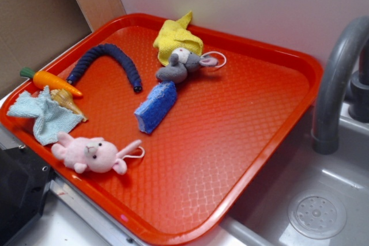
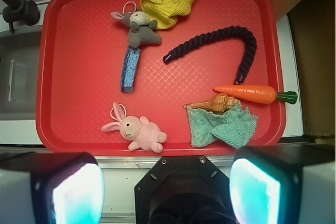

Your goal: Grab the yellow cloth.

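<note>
Yellow cloth [image 2: 170,1] is judged light, soft and limp; it should bunch when pinched. Best taken at the raised fold or the free edge away from the grey plush mouse [image 2: 139,27], which overlaps 1 corner. It lies at the far rim of the red tray [image 2: 63,124]. Gripper [image 2: 167,190] is spread open, empty, well apart beyond the near rim.
</note>
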You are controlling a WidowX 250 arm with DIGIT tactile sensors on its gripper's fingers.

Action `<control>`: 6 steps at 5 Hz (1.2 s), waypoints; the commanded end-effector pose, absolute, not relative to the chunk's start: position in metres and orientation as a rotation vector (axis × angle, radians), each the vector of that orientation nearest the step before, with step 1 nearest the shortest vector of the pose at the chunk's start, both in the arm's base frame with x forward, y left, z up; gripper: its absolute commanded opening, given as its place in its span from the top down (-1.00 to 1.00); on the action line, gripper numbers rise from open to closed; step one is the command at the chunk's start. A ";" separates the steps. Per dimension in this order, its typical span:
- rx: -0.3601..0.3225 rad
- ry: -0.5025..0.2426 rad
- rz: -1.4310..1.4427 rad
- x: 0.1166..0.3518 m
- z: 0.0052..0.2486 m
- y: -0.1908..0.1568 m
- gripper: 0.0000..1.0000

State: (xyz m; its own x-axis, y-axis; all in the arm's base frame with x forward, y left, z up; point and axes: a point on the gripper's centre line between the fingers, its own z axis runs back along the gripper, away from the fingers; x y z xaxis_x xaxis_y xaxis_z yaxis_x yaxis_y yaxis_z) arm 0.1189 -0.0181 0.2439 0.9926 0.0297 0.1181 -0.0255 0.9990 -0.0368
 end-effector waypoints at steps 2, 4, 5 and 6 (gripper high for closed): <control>0.027 -0.067 0.232 0.169 0.194 0.002 -1.00; -0.119 -0.095 0.568 0.255 0.142 0.011 -1.00; -0.119 -0.095 0.568 0.255 0.142 0.011 -1.00; -0.119 -0.095 0.568 0.255 0.142 0.011 -1.00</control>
State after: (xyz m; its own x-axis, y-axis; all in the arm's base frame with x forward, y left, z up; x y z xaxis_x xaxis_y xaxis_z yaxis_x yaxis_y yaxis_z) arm 0.2489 0.0021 0.1281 0.8507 0.5256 0.0115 -0.5211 0.8459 -0.1134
